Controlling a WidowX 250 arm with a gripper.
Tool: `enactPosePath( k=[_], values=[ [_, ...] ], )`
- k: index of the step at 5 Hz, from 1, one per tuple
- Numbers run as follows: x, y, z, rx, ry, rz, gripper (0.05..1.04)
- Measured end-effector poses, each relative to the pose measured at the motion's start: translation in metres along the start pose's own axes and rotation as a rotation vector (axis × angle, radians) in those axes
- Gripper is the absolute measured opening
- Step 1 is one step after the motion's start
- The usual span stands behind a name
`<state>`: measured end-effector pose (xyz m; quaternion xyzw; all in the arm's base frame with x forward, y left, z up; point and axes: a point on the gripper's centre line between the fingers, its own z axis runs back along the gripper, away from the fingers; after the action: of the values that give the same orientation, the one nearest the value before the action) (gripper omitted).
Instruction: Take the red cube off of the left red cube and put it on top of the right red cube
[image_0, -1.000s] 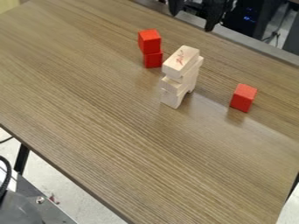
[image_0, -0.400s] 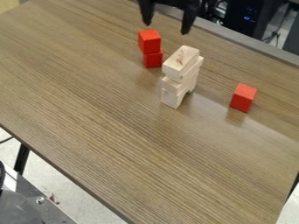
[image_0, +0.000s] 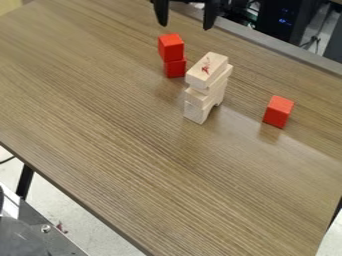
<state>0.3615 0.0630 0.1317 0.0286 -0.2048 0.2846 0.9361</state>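
The gripper (image_0: 185, 21), spread wide, could topple the wooden block tower (image_0: 208, 82) if it descends off-centre over the upper red cube (image_0: 172, 47).

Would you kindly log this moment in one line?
gripper open, empty | upper red cube on lower cube | right red cube uncovered | transfer pending

Black pincer (image_0: 186, 26), two-pronged, tapering toward narrow ends.

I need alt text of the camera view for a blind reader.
Two red cubes stand stacked on a wooden table, left of a pale wooden block tower; a single red cube sits right. An open black gripper hangs above.
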Motion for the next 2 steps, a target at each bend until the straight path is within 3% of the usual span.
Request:
enactPosePath(
  k=[2],
  values=[
    [0.0057,0.0057,-0.0128,0.047,-0.016,0.131,0.999]
  ],
)
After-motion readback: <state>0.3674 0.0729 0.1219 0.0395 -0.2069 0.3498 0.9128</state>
